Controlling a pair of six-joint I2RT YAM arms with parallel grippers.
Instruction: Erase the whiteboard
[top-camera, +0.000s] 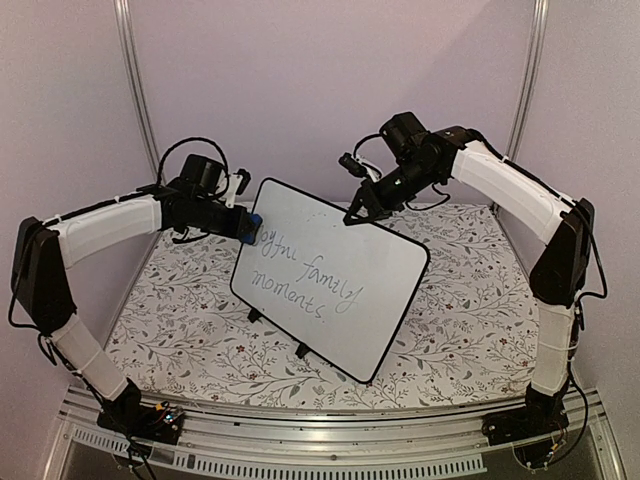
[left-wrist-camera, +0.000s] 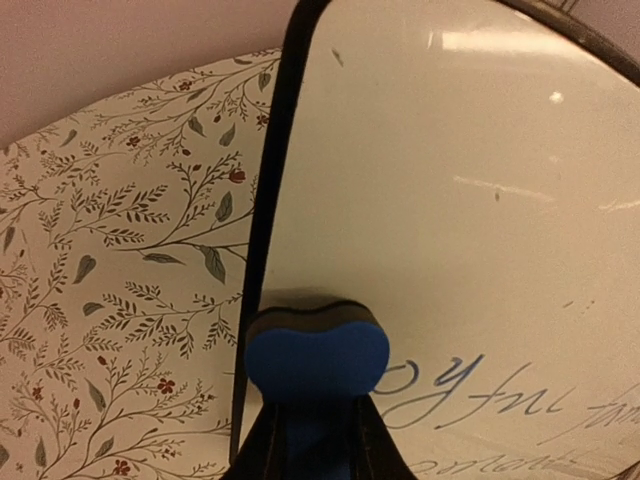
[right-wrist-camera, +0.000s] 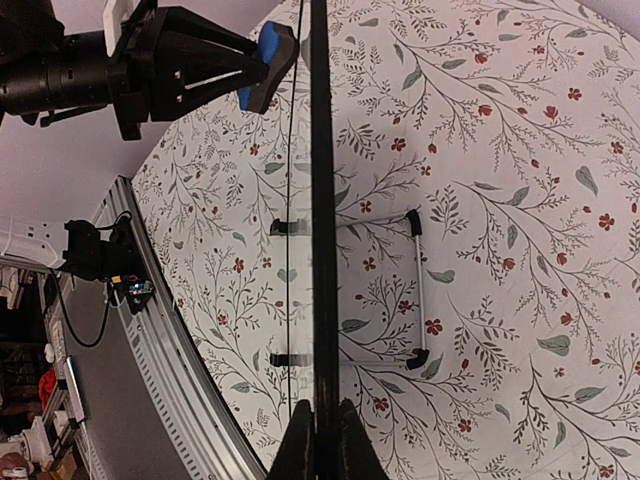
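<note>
The whiteboard (top-camera: 340, 275) stands tilted on small black feet in the middle of the table, with grey handwriting "joyful family moments". My left gripper (top-camera: 247, 222) is shut on a blue eraser block (left-wrist-camera: 316, 358), pressed against the board's upper left part, at the start of the writing. My right gripper (top-camera: 354, 214) is shut on the board's top edge and holds it. In the right wrist view the board's black frame (right-wrist-camera: 320, 200) runs edge-on up from my fingers (right-wrist-camera: 300, 450), and the left gripper with the eraser (right-wrist-camera: 268, 50) shows at the top.
The table (top-camera: 470, 330) has a floral cloth. The board's wire stand (right-wrist-camera: 418, 290) sticks out behind it. A metal rail (top-camera: 330, 440) runs along the near edge. Purple walls enclose the back and sides.
</note>
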